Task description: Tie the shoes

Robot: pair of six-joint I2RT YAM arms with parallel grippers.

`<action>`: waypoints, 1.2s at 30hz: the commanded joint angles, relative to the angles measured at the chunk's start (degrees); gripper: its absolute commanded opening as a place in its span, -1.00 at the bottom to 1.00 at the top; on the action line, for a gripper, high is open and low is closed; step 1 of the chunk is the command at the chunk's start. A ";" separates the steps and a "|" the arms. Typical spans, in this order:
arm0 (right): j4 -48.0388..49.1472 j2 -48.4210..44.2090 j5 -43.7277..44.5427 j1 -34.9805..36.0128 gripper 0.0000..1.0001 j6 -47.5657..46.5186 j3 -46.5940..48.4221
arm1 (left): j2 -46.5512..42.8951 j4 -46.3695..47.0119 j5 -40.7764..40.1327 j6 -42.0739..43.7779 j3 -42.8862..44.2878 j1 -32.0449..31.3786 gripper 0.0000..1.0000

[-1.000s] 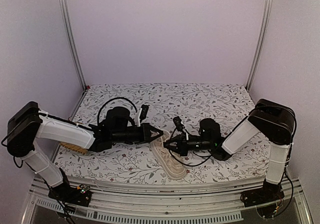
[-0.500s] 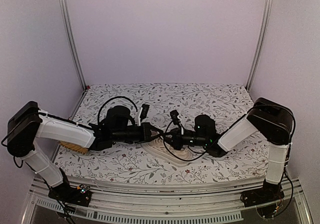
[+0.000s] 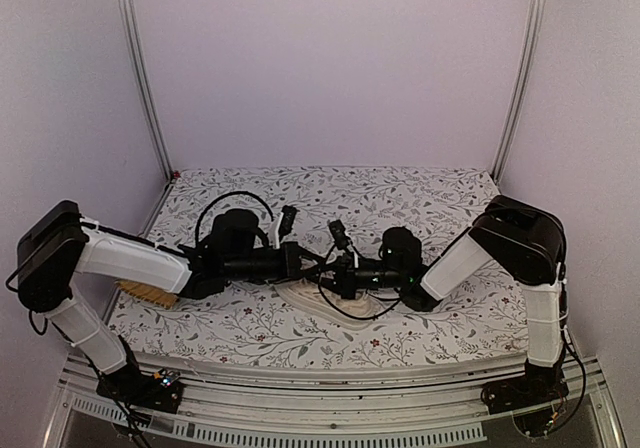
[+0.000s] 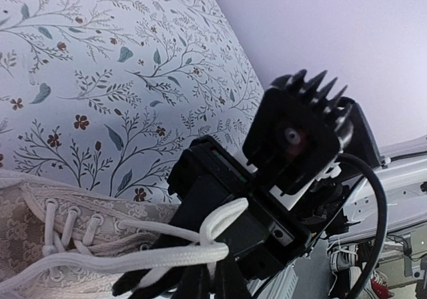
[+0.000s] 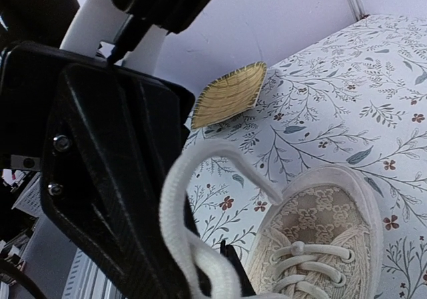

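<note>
The cream sneaker lies between the two arms and is mostly covered by them. In the left wrist view its laced upper shows at lower left. In the right wrist view its toe shows at lower right. My left gripper is shut on a pale lace loop over the shoe. My right gripper sits right against the left one, shut on another lace loop. The two grippers cross closely, and each fills much of the other's wrist view.
A flat yellow woven mat lies at the left under the left arm and also shows in the right wrist view. The floral table cover spreads behind the arms. Metal frame posts stand at the back corners.
The right gripper has moved left and the two grippers have closed in on each other above the shoe. The shoe has shifted under them and shows less.
</note>
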 commanded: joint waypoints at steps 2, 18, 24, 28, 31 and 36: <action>7.51 1.99 -9.95 -0.55 -0.96 4.80 -0.57 | 2.38 3.25 2.10 0.84 1.13 1.84 -0.92; 14.87 5.72 -16.64 -3.24 -0.96 13.02 0.35 | 3.41 9.41 9.49 -0.43 -3.76 3.96 0.04; 13.80 5.45 -15.86 -3.67 -0.96 12.38 0.12 | -0.56 10.00 10.35 2.03 -7.65 4.07 0.35; 12.67 5.07 -15.48 -3.69 -0.96 11.59 0.08 | -2.76 10.70 9.77 3.56 -10.47 4.02 0.39; 11.83 4.72 -15.31 -3.73 -0.96 10.98 0.02 | -2.88 10.64 8.42 3.94 -11.48 4.24 0.07; 10.87 4.22 -15.06 -3.65 -0.96 10.29 -0.16 | -2.25 13.95 6.49 2.56 -12.70 4.23 -0.19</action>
